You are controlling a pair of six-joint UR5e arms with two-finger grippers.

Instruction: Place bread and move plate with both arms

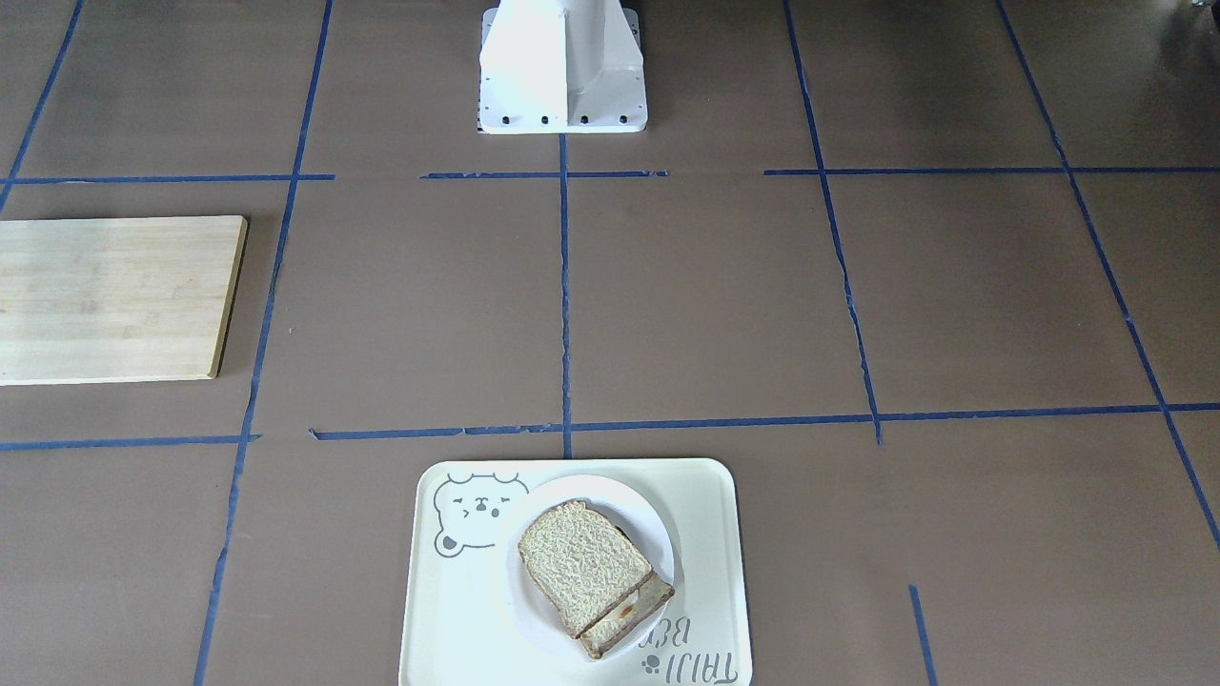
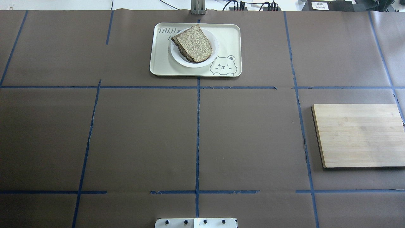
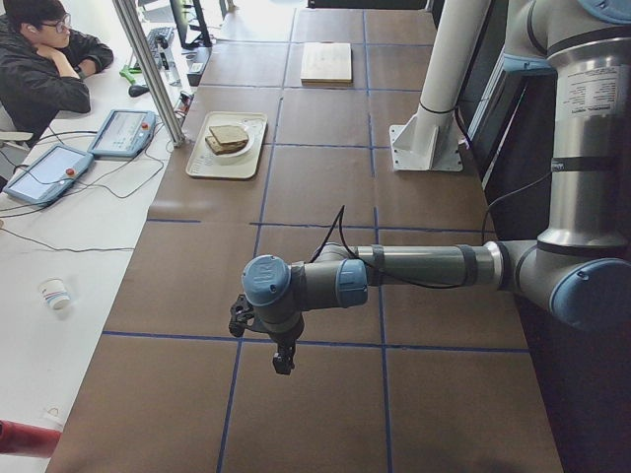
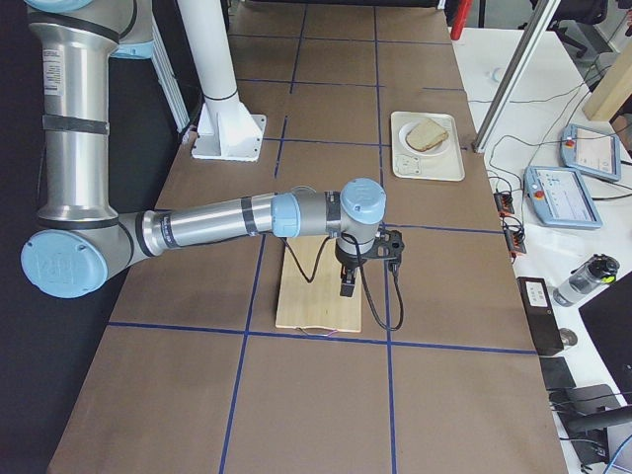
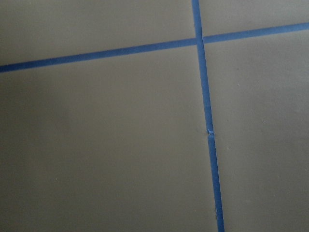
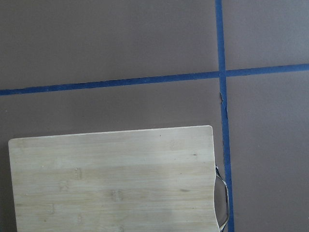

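The plain bread (image 1: pixel 583 564) lies on top of a second slice with egg (image 1: pixel 629 605) on the white plate (image 1: pixel 583 489). The plate stands on a cream bear tray (image 1: pixel 457 610) at the table's far middle. Bread (image 2: pixel 195 44) and plate (image 2: pixel 215 42) also show in the overhead view. My left gripper (image 3: pixel 284 360) shows only in the exterior left view, pointing down over bare table far from the plate. My right gripper (image 4: pixel 348 286) shows only in the exterior right view, above the wooden board. I cannot tell whether either is open or shut. Both look empty.
A bamboo cutting board (image 2: pixel 359 134) lies on the robot's right side and fills the lower part of the right wrist view (image 6: pixel 111 179). The white robot base (image 1: pixel 562 67) stands at the near middle edge. An operator (image 3: pixel 39 59) sits beyond the far side.
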